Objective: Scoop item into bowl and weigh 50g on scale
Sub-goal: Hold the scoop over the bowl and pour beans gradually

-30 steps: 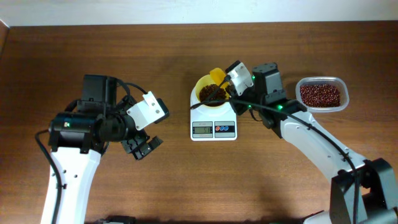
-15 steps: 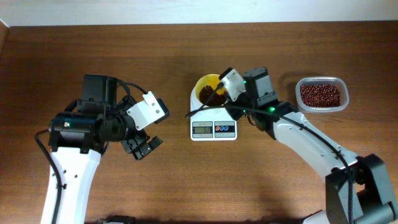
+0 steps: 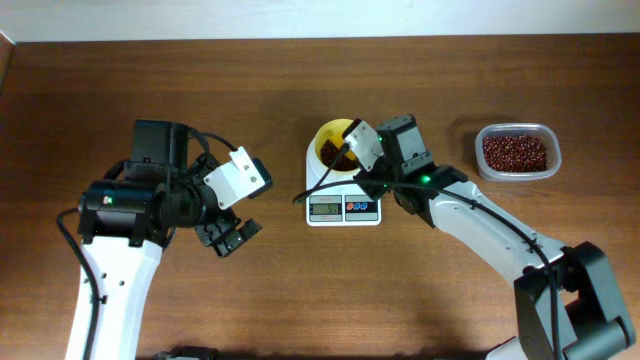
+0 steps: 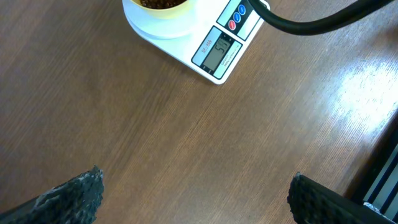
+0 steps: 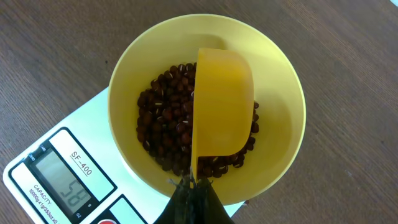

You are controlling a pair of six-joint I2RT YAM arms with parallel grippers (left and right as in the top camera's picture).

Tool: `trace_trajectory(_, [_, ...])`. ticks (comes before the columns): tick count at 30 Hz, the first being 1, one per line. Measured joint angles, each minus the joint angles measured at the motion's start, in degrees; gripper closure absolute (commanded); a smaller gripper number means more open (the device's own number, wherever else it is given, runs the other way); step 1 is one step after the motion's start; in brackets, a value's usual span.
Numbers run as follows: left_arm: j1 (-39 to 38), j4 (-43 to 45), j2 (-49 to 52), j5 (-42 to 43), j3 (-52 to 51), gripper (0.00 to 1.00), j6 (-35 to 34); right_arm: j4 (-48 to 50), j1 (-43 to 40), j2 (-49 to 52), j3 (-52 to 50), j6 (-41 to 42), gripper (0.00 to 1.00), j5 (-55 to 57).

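Left gripper (image 3: 228, 238), fingers spread and empty, hovers toward the desk's left edge. Right gripper (image 5: 189, 199), clamped on one scoop (image 5: 224, 106), holds it on edge over one yellow bowl (image 5: 273, 81). The bowl holds red-brown beans (image 5: 158, 130) and stands on one scale (image 3: 343, 200) at mid-desk. One container (image 3: 517, 152) of beans sits toward the far right corner.

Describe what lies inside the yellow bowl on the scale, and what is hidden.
Red-brown beans lie in the bowl, a yellow scoop tilted on edge over them. The scoop covers some beans; the beans hide the bowl's floor.
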Motion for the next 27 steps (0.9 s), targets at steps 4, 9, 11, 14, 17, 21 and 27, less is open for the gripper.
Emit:
trace_trajectory(4, [0.0,0.0,0.0,0.0,0.0,0.01,0.0,0.11,0.0,0.11,0.0,0.09,0.96,-1.14])
trace_trajectory(9, [0.0,-0.02,0.0,0.0,0.0,0.01,0.0,3.04,0.0,0.48,0.0,0.98,0.96,-4.83])
trace_trajectory(11, [0.0,-0.02,0.0,-0.02,0.0,0.01,0.0,4.79,0.0,0.55,0.0,4.96,0.96,-6.12])
trace_trajectory(14, [0.0,0.0,0.0,0.0,0.0,0.01,0.0,4.94,0.0,0.59,0.0,10.8,0.96,-8.59])
trace_trajectory(17, [0.0,0.0,0.0,0.0,0.0,0.01,0.0,4.94,0.0,0.63,0.0,12.22,0.96,-10.54])
trace_trajectory(21, [0.0,0.0,0.0,0.0,0.0,0.01,0.0,4.94,0.0,0.66,0.0,6.36,0.96,-2.91])
trace_trajectory(27, [0.0,-0.02,0.0,0.0,0.0,0.01,0.0,4.76,0.0,1.07,0.0,-0.59,0.96,4.31])
